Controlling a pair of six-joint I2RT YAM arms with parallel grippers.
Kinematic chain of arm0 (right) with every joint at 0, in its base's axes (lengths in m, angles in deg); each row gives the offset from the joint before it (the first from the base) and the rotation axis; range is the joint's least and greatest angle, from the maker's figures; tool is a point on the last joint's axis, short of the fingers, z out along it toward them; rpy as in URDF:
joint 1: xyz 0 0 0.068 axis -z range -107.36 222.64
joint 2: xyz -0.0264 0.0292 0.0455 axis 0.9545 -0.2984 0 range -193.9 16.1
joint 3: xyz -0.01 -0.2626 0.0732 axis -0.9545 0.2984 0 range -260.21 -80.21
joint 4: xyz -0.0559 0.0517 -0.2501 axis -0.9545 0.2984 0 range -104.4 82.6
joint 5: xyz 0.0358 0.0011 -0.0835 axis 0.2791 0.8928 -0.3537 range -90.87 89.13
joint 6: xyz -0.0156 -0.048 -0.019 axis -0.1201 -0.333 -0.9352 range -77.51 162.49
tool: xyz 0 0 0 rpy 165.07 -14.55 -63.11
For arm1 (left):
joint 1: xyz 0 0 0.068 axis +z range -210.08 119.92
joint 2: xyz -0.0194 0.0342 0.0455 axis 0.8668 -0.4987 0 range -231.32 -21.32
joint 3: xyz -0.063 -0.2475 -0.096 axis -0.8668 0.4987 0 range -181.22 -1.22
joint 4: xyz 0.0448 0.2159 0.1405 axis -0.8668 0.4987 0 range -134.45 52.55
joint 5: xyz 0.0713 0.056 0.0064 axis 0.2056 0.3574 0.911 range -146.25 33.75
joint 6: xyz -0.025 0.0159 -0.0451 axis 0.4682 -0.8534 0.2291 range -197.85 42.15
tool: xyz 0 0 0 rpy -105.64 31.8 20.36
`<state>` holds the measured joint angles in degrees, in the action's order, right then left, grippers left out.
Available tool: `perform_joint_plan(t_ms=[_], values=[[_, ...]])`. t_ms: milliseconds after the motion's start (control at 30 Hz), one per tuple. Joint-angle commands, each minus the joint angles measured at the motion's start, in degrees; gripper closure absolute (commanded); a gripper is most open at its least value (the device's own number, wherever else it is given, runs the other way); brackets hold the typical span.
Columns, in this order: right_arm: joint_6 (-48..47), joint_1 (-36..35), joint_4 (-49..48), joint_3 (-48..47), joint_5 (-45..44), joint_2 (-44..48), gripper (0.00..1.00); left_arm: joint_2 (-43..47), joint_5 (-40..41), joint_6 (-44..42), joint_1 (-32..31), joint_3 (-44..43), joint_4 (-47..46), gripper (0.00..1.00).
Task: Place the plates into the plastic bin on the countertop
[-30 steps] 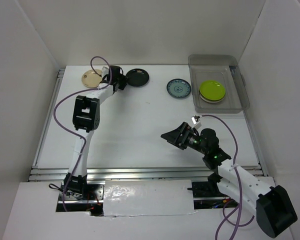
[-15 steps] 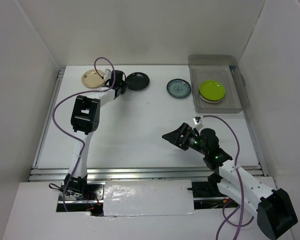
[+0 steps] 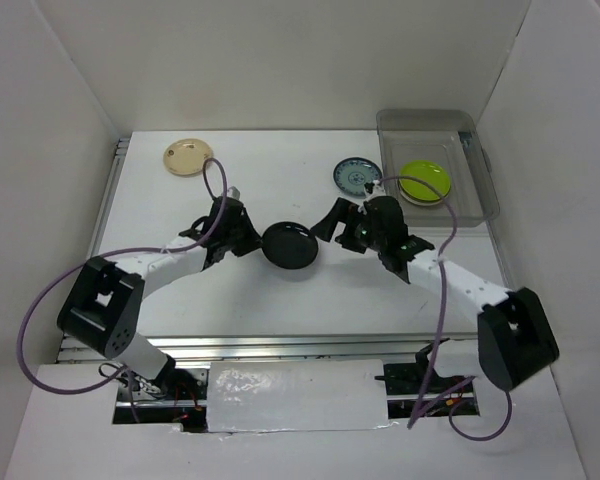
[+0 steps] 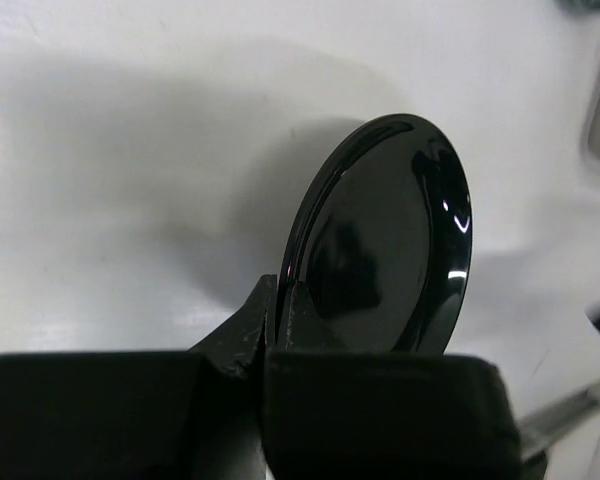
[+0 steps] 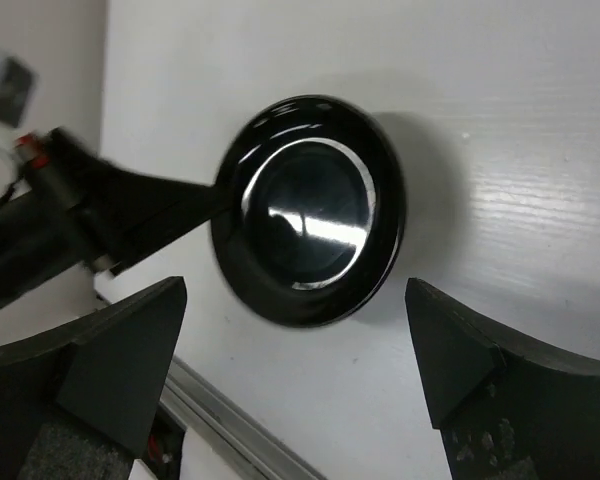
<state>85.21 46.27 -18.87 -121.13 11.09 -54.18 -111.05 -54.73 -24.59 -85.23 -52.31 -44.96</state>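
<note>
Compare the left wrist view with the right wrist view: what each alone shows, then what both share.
Left wrist only: the left gripper clamped on the rim of the black plate, which is seen at a slant. Right wrist only: the right gripper open, one finger either side of the plate's ringed face, and the metal rail. Both: the black plate over the white countertop.

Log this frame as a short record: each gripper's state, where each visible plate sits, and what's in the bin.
left gripper: shut on the rim of the black plate, over mid-countertop
right gripper: open, facing the black plate, not touching it
plastic bin: far right; holds the lime green plate
blue-patterned plate: on the countertop, just left of the bin
cream plate: far left of the countertop
</note>
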Motion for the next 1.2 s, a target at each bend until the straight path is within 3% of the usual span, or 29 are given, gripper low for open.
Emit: perform_joint_plan(t_ms=[0, 100, 267, 467, 533, 567, 700, 733, 833, 967, 1067, 1167], values=[[-4.05, 0.09, 5.35, -3.28, 0.07, -8.01, 0.03, 5.7, -8.45, -6.4, -1.12, 3.35, -4.14, 1.0], [-2.12, -0.61, 1.14, -0.57, 3.23, -11.72, 0.09, 10.53, -9.43, -7.46, -2.27, 6.08, -4.05, 1.0], [2.01, -2.54, -6.94, 5.94, 8.48, -9.62, 0.22, 16.6, -14.59, -7.81, -1.93, 10.83, -7.91, 1.0], [7.46, -2.37, -17.31, 12.61, 16.94, -8.74, 0.63, 18.45, -20.5, -6.68, 0.53, 15.75, -13.37, 1.0], [8.69, -2.46, -19.79, 13.24, 18.27, -8.21, 0.91, 18.98, -20.42, -6.23, 0.8, 16.63, -14.16, 1.0], [9.65, -2.54, -19.7, 13.5, 18.09, -8.12, 1.0, 19.5, -20.24, -6.06, 1.15, 17.25, -14.43, 1.0], [10.98, -2.29, -18.48, 13.51, 15.99, -5.67, 1.0, 20.39, -19.98, -6.41, 2.2, 16.73, -12.5, 1.0], [10.98, -1.76, -17.34, 13.16, 14.59, -5.05, 1.0, 20.82, -19.02, -6.41, 2.38, 16.46, -11.36, 0.7], [10.2, 1.74, -8.92, 10.53, 8.46, -1.8, 1.0, 25.47, -9.02, -5.27, 2.64, 15.85, -2.41, 0.01], [11.07, 11.32, 1.82, 6.05, -3.68, 3.03, 1.0, 37.24, 5.14, -2.37, 3.09, 16.8, 13.57, 0.01], [13.26, 22.57, 3.76, 2.45, -8.08, 1.83, 1.0, 46.21, 6.66, -1.22, 2.65, 21.18, 14.41, 0.01], [17.47, 30.92, 7.01, -2.65, -18.25, -2.47, 1.0, 50.62, 4.55, -1.31, 1.77, 24.98, 12.92, 0.01]])
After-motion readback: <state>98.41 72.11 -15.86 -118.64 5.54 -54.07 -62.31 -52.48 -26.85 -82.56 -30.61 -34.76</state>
